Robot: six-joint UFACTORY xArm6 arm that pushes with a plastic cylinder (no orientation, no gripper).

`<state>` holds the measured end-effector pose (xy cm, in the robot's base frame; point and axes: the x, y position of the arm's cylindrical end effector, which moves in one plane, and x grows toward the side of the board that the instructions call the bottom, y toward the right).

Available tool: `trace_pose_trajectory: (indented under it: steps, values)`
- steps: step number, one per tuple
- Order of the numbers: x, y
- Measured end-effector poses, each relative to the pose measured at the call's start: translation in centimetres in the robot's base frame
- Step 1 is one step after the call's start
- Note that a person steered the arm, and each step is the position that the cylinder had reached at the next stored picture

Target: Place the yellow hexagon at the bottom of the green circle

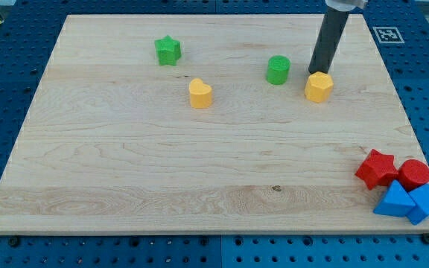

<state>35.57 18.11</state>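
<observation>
My tip (318,72) touches the top edge of the small yellow hexagon block (319,87), upper right of frame, right of the green cylinder block (278,70). No jaws to report. Next: push down-left.

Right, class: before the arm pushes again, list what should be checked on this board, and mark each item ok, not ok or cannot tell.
1. My tip is by the yellow hexagon: ok, it stands at the block's top edge; actual contact cannot tell.
2. Hexagon already below the green circle: not ok, it lies to the circle's right.
3. Spot under the circle free: ok, bare wood there.
4. Yellow heart out of the path: ok, it lies well to the left.
5. Push side suits the goal: not ok, from the top the tip drives the hexagon down, not leftward.
</observation>
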Motion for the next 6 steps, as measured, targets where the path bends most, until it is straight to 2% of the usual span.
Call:
trace_pose_trajectory:
  steps: [2, 6]
  values:
    - [3.2, 2.0]
    - [3.5, -2.8]
